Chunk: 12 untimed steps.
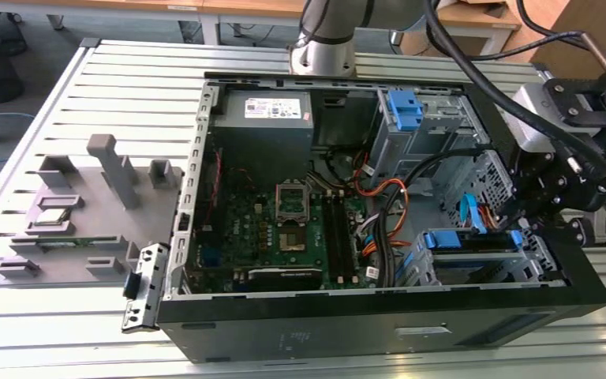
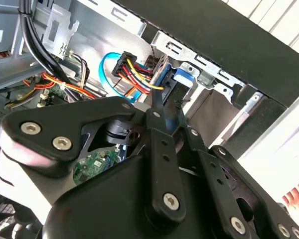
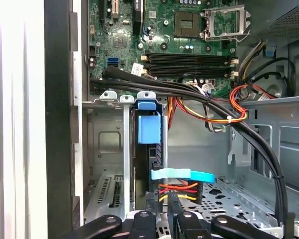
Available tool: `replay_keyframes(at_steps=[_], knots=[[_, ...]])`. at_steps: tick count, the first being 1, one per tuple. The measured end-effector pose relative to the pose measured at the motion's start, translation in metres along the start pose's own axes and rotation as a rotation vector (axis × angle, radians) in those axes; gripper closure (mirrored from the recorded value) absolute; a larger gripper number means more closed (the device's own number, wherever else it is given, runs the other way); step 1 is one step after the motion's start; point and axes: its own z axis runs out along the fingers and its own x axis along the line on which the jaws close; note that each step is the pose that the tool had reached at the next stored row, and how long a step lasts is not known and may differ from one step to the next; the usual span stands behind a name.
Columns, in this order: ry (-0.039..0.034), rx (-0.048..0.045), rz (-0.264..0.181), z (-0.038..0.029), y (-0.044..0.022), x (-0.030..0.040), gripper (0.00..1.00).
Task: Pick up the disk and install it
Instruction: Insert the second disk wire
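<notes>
Slotted metal table (image 1: pixel 114 79) carrying an open desktop computer case (image 1: pixel 387 320) laid on its side, with a grey fixture tray (image 1: pixel 82 221) at the exterior view's left. Inside the case lie the green motherboard (image 1: pixel 282 221) and, toward the exterior view's right, the lower metal drive cage (image 1: pixel 535 257). The disk (image 1: pixel 469 240) sits in this cage, its blue bracket rail uppermost. The first wrist view shows the disk (image 3: pixel 149 129) edge-on between the cage walls. The gripper (image 1: pixel 519 225) hangs just beside the cage at its cable end. In the second wrist view the gripper (image 2: pixel 162 107) reaches down to the cluster of leads at the disk's rear. Whether it is clamped on anything or standing free cannot be told. A light-blue data cable (image 3: pixel 184 175) and a red, yellow and orange power lead (image 3: pixel 179 190) lie right beside the fingertips and the disk's end. Judged from this, pick-up is complete and installation is in hand, at the seating stage. Completing it would call for a straight push along the cage rails, with both leads kept from being pinched.
</notes>
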Motion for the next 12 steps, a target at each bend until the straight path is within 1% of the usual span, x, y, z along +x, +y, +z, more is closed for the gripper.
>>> replay_keyframes(at_steps=[5, 6, 7, 9, 11, 12], knots=[[0.0044, 0.0001, 0.000, -0.0005, 0.0002, -0.0002, 0.75], [0.0080, 0.0001, 0.000, -0.0005, 0.0005, -0.0003, 0.75], [0.0134, 0.0001, 0.000, -0.0003, 0.0007, -0.0004, 0.75], [0.0252, 0.0003, -0.001, 0.0003, 0.0011, -0.0006, 0.75], [0.0386, 0.0004, -0.001, 0.0009, 0.0019, -0.0012, 0.75], [0.0428, 0.0004, -0.001, 0.0013, 0.0024, -0.0015, 0.75]])
